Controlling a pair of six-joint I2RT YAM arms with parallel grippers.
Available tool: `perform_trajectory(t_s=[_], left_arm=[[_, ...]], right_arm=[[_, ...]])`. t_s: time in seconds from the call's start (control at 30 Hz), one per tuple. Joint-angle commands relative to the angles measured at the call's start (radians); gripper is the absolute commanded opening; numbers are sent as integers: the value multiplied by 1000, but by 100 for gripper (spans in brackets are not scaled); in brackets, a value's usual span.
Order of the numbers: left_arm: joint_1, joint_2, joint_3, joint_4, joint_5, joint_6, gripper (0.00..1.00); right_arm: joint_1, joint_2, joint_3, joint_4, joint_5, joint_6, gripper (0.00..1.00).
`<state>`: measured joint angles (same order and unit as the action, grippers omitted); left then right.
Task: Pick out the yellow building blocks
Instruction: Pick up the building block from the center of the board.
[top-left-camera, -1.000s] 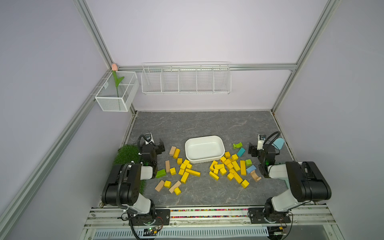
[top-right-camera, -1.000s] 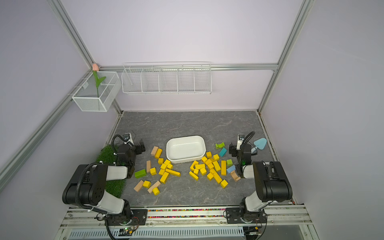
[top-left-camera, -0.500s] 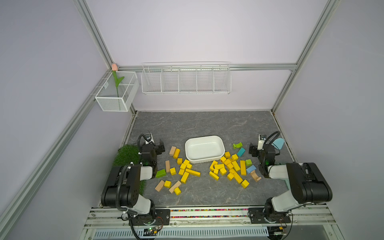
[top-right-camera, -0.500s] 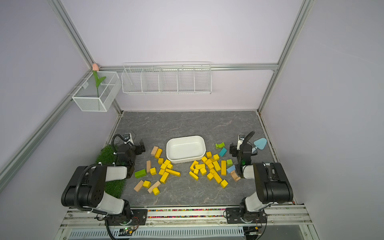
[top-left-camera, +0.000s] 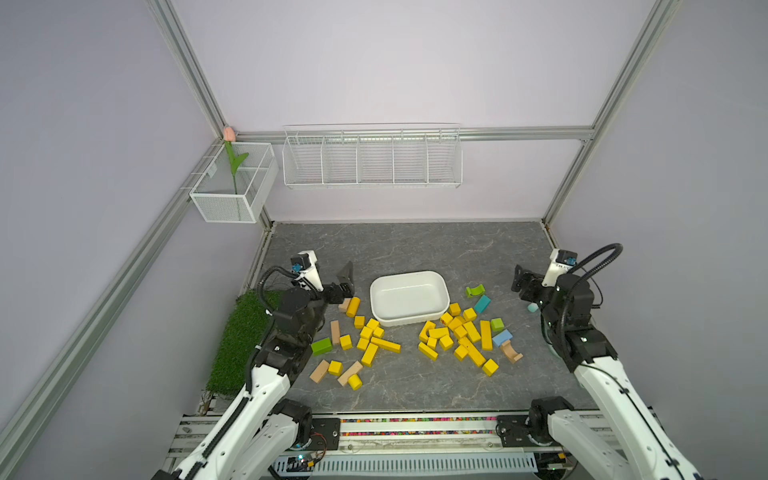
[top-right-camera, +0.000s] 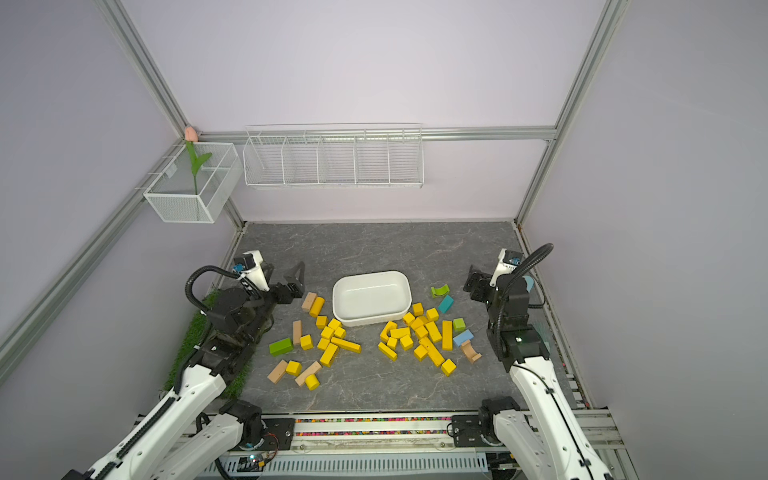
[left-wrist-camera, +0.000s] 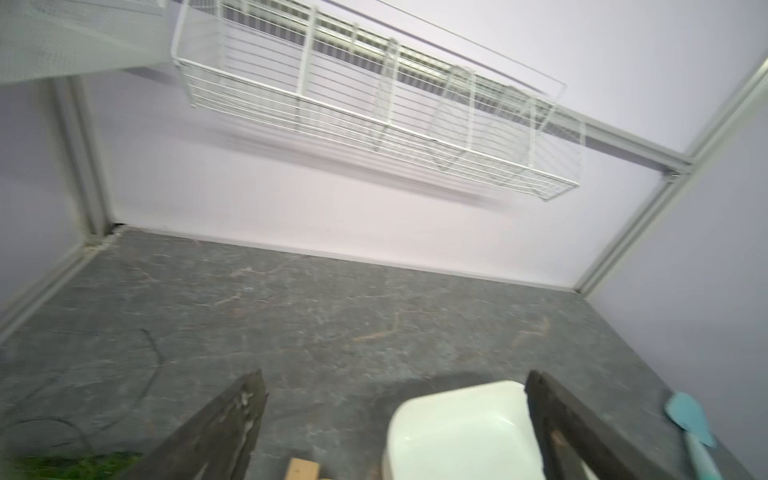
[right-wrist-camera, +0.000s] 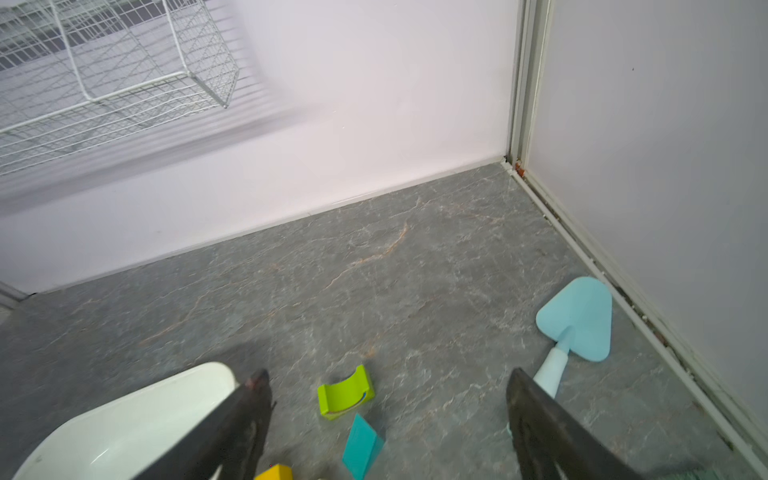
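Note:
The yellow building blocks lie on the grey table in two loose clusters, one (top-left-camera: 370, 340) left of a white tray (top-left-camera: 409, 297) and one (top-left-camera: 461, 336) right of it; both top views show them (top-right-camera: 419, 336). My left gripper (top-left-camera: 348, 280) (left-wrist-camera: 395, 376) hangs open just behind the left cluster, near a yellow cylinder (top-left-camera: 353, 306), holding nothing. My right gripper (top-left-camera: 519, 284) (right-wrist-camera: 387, 374) is open and empty, beyond the right cluster. In the right wrist view one yellow block (right-wrist-camera: 276, 473) shows by a fingertip (right-wrist-camera: 253, 399).
Mixed among the yellow ones are tan blocks (top-left-camera: 334, 331), green blocks (top-left-camera: 321, 345), a green arch (right-wrist-camera: 345, 395), a teal block (right-wrist-camera: 361, 446) and a blue one (top-left-camera: 501, 337). A light blue spatula (right-wrist-camera: 577, 320) lies by the right wall. An artificial grass mat (top-left-camera: 243, 336) lies at the left.
Both arms have unfolded and risen from their low folded posture, and the wrist views are blurred by motion. Both grippers stay open. The blocks have not moved.

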<state>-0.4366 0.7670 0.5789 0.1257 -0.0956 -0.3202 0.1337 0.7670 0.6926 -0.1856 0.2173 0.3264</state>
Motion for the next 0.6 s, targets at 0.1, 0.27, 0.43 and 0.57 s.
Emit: perform_trajectory(t_s=[0.1, 0.27, 0.43, 0.57], left_arm=[[-165, -68, -67, -183, -27, -152, 99], [-186, 4, -109, -170, -30, -198, 99], [-186, 63, -77, -193, -22, -179, 99], [-187, 58, -94, -172, 22, -175, 99]], right_arm=[[8, -139, -21, -308, -136, 102, 89], [8, -187, -70, -352, -168, 139, 89], [8, -264, -129, -355, -181, 164, 89], [7, -246, -143, -418, -148, 275, 89]])
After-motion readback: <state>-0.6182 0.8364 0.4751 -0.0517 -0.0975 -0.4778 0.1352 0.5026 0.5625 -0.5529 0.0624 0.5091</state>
